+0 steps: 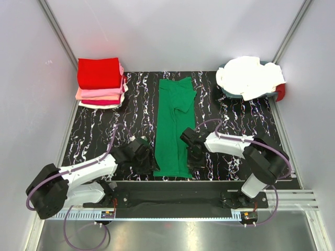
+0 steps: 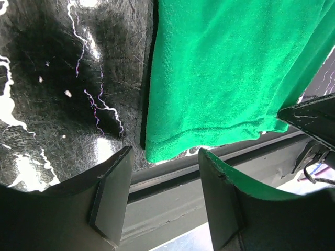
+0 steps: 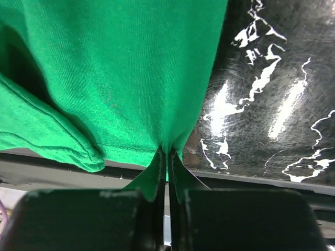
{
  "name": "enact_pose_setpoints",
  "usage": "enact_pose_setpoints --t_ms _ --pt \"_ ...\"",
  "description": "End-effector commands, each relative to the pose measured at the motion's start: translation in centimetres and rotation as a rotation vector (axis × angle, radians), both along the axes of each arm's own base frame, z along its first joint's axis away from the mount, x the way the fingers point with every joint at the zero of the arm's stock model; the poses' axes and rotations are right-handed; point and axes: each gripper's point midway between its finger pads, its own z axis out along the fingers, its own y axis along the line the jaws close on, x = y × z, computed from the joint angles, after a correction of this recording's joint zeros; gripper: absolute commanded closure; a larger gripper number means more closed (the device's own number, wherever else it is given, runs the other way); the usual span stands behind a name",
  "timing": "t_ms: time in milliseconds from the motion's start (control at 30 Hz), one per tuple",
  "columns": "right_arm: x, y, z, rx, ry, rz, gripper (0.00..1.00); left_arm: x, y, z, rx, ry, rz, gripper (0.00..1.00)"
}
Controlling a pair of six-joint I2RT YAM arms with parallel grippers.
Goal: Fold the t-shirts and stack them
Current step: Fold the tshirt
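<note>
Top external first: at the far right corner we've got a dark tub, and it's heaped with white shirts spilling over its rim, a scrap of red cloth poking out at its right side. Far left corner, no container, just a folded stack sitting on the mat: red on top, pinks under it, something pale at the bottom. Down the middle of the mat lies the green shirt, folded into one long strip from the far edge to the near edge, a sleeve tucked over its upper right. Both arms are low at its near end, left gripper at the left corner, right gripper at the right corner.

From up here we can't read either grip, so over to the wrists. Left wrist: the left gripper has its jaws wide apart, and the green shirt's hemmed corner lies just beyond the gap, not between them. Right wrist: the right gripper is pressed together on the near hem of the green shirt, cloth puckering up into the pinch, with a second folded layer showing at the left and bare mat to the right
</note>
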Motion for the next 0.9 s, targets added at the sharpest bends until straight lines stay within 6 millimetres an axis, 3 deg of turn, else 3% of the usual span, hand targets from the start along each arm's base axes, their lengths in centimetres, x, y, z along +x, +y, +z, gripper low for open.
enact_pose_setpoints --t_ms 0,233,500,733,833,867 --pt "0.2 -1.1 0.3 -0.077 -0.024 0.005 1.00 0.6 -0.9 0.5 -0.042 -0.031 0.012 0.43" --pt "0.0 -2.3 2.9 -0.029 -0.116 -0.090 1.00 0.6 -0.7 0.9 -0.030 -0.047 0.004 0.44" --pt "-0.8 -2.1 1.7 0.012 -0.091 -0.114 1.00 -0.7 -1.2 -0.7 -0.034 -0.011 0.016 0.46" --pt "-0.8 -2.1 1.3 0.016 -0.095 -0.095 1.00 -1.4 -2.9 -1.9 -0.027 0.010 -0.013 0.47" --pt "-0.7 -2.1 1.3 0.020 -0.101 -0.091 1.00 -1.4 -3.8 -2.1 -0.035 0.015 -0.024 0.69" --pt "-0.7 -2.1 1.3 0.019 -0.102 -0.090 1.00 -1.5 -4.0 -2.2 -0.035 0.016 -0.029 0.83"
